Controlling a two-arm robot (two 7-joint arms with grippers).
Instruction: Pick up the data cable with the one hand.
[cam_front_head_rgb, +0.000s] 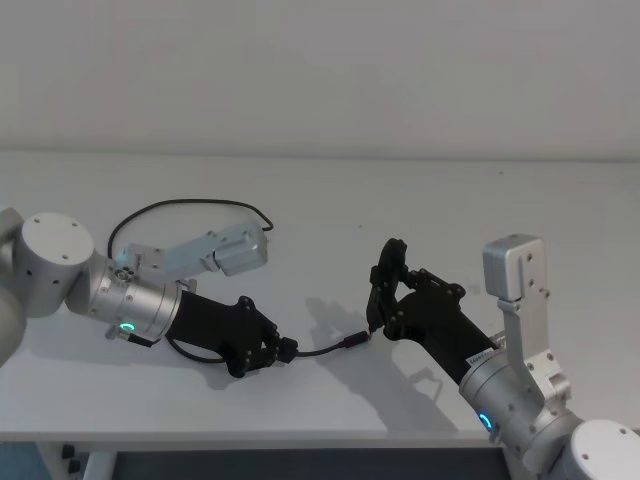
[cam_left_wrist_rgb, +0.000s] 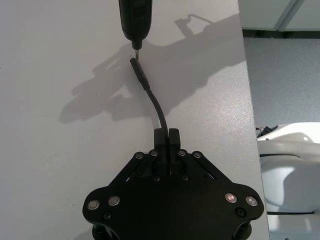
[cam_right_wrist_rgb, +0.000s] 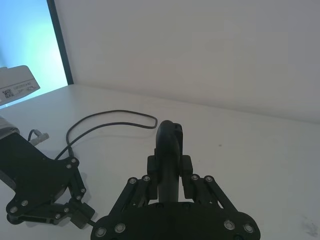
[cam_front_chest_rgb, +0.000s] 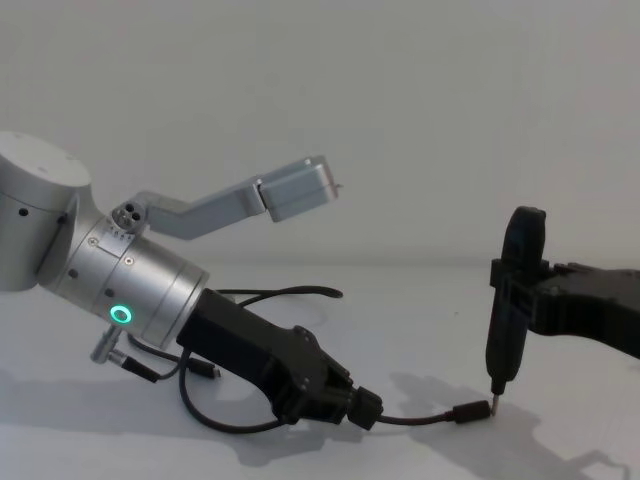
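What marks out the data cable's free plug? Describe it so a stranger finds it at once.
On the white table, look front and centre, where the left gripper pinches the data cable. A short stretch runs on toward the right gripper and ends in the plug: small, black, just beneath the black tool's metal tip.

Robot test lab, probably. Bare white counter (cam_front_head_rgb: 420, 190) under both tools, plain white wall (cam_front_head_rgb: 320, 70) just behind it. Past the left tool (cam_left_wrist_rgb: 167, 136), beyond the counter edge: grey floor (cam_left_wrist_rgb: 285, 75) and a white moulded machine base (cam_left_wrist_rgb: 290, 165), unclear what exactly.
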